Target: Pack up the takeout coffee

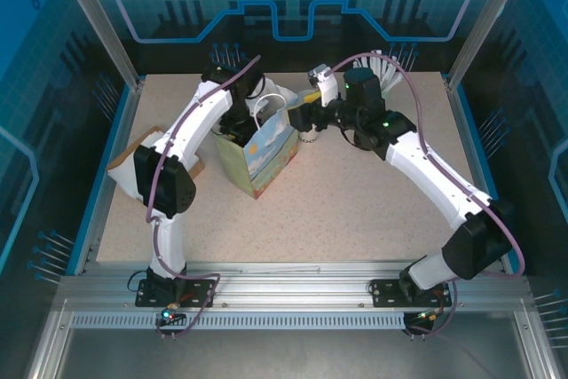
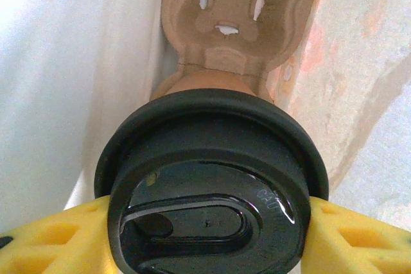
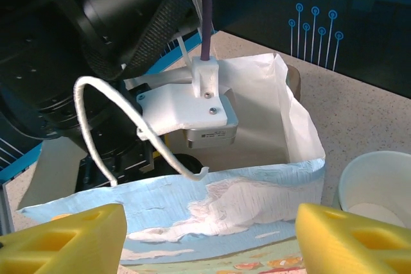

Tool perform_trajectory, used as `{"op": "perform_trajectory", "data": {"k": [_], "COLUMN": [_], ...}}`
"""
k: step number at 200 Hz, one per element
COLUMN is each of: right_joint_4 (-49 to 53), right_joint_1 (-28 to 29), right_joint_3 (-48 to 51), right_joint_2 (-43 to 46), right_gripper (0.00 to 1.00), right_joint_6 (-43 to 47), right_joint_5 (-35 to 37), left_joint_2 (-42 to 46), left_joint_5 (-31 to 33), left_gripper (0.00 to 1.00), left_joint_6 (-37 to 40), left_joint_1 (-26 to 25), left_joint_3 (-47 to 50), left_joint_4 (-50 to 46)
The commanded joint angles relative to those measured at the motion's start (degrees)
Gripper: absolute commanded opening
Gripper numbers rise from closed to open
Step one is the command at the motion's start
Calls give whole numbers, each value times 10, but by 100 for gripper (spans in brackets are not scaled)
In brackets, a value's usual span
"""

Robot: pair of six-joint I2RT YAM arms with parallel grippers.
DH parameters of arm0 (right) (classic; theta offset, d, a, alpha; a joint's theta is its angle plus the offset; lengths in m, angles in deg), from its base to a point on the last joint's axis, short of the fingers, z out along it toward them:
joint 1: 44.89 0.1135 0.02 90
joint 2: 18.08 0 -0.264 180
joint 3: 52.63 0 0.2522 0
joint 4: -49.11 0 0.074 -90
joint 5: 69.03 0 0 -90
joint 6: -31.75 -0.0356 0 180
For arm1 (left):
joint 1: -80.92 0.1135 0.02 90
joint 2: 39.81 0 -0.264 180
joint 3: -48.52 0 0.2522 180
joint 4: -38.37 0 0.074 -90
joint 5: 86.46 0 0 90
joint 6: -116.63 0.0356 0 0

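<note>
The left arm reaches down into the open mouth of the printed paper bag (image 1: 266, 159) that stands on the surface (image 1: 373, 210). The wrist view from inside shows what matters: the left gripper (image 2: 209, 226) is clamped on the takeout coffee (image 2: 212, 139), its yellow fingers (image 2: 58, 239) pressing the rim of the black lid from either side. The cup stands upright with its lid toward the camera. Its brown body points straight down the bag at the moulded cardboard cup carrier (image 2: 225, 24) lying at the bottom. The cup's foot sits right at the near socket of that carrier, though I cannot tell whether it is seated or hanging just above it. By my reckoning the coming move is a straight descent along the cup's own axis, then a release, with the white bag walls close on both sides. The left arm is plainly the one to do it. The right gripper (image 3: 210, 222) is moving outside at the bag's printed wall with its fingers spread wide and nothing between them but that wall's top edge; whether it touches the paper I cannot say. The bag's white rope handle (image 3: 109, 110) loops up in front of it, and a lidless white cup (image 3: 376, 187) stands just beside the bag.
</note>
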Motion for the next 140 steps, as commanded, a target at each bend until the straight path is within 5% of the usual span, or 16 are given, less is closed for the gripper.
{"op": "perform_trajectory", "data": {"k": [1,140], "right_joint_4": [31,73], "right_joint_1": [4,8], "right_joint_3": [12,15], "right_joint_2": [28,55], "right_gripper": [72,78], "right_joint_6": [10,19], "right_joint_5": [9,18], "left_joint_2": [16,24], "left_joint_5": [10,14], "left_gripper": [38,38], "left_joint_6": [7,6], "left_joint_1": [-3,-3], "left_joint_3": [9,12], "left_joint_4": [-7,-10]}}
